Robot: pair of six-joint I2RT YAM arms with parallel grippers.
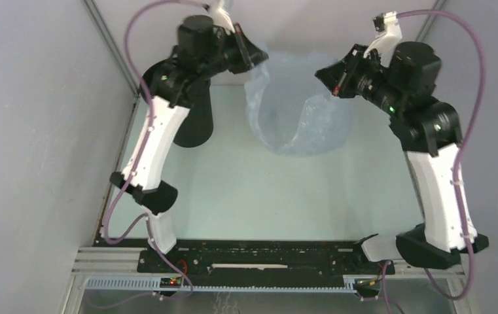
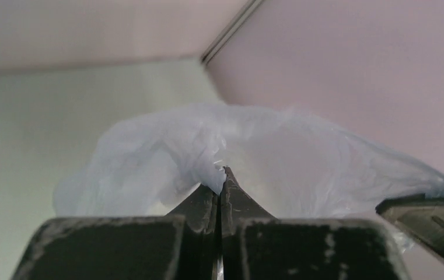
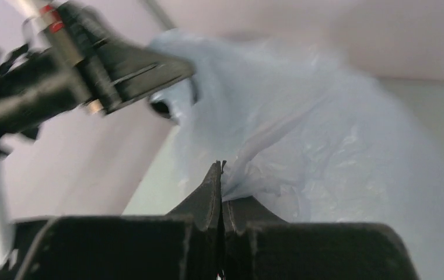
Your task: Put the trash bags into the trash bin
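Wrist views show both jaws clamped on the bag (image 2: 278,151); the top view adds the bin (image 1: 200,125), standing apart.

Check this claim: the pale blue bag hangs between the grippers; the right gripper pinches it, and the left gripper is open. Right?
No: the left gripper is shut on the film of the trash bag, as the left wrist view shows. The rest holds: the right gripper pinches it, and it hangs between them.
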